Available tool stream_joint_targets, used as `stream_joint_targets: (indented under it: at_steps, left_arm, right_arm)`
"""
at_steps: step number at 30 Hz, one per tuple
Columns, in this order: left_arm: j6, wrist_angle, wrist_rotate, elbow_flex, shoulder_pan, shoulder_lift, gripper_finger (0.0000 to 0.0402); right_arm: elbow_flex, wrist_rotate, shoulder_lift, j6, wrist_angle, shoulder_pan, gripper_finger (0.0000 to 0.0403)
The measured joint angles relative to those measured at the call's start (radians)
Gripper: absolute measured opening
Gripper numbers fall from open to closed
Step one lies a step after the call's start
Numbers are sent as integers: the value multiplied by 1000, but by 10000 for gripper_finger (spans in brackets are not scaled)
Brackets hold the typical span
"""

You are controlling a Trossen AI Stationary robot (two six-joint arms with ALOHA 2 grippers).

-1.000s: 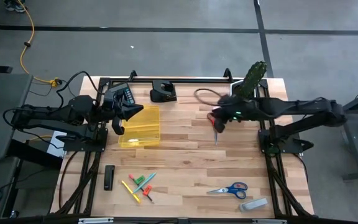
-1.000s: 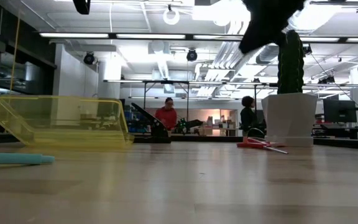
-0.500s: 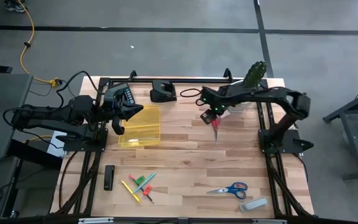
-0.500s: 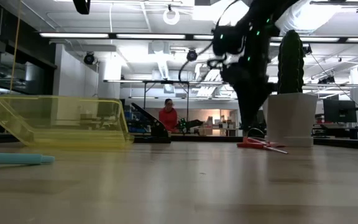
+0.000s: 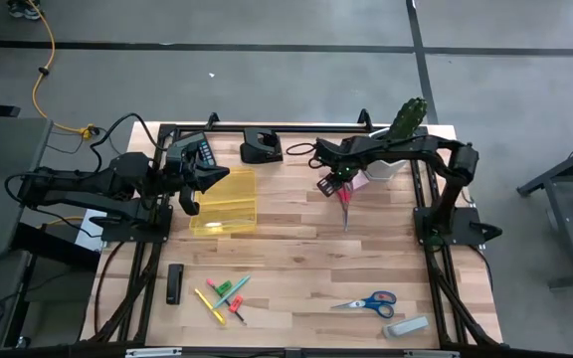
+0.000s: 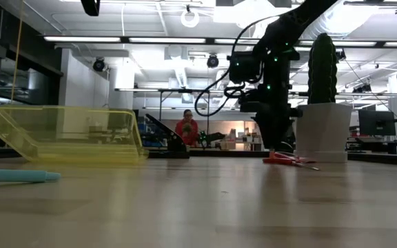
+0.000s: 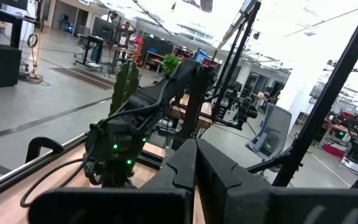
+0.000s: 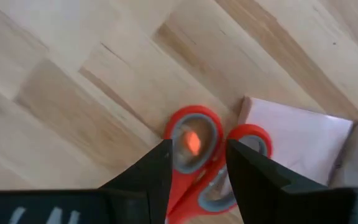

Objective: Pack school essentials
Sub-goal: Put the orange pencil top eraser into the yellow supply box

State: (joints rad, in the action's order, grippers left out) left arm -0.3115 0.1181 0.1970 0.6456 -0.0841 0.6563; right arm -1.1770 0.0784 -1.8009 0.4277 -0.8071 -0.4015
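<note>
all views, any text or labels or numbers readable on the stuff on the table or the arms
None can be read.
Black device by the left gripper: pale key-like marks, too small to read.
Red-handled scissors under the right gripper: no print visible.
Pink note pad: blank.
Yellow bin, blue-handled scissors, pens: no lettering visible.
</note>
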Motion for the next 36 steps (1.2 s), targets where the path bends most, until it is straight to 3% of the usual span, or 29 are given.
stream_joint_targets:
  at_steps: [11, 26, 36]
  left_arm:
    - [0, 2, 11, 0, -1, 0, 0]
    - [0, 1, 35, 0, -1, 0, 0]
    - [0, 1, 35, 0, -1, 0, 0]
  right_arm:
    - [0, 15, -20, -47, 12, 0, 139]
    - [0, -26, -20, -268, 11, 0, 139]
    - [0, -27, -20, -283, 10, 0, 139]
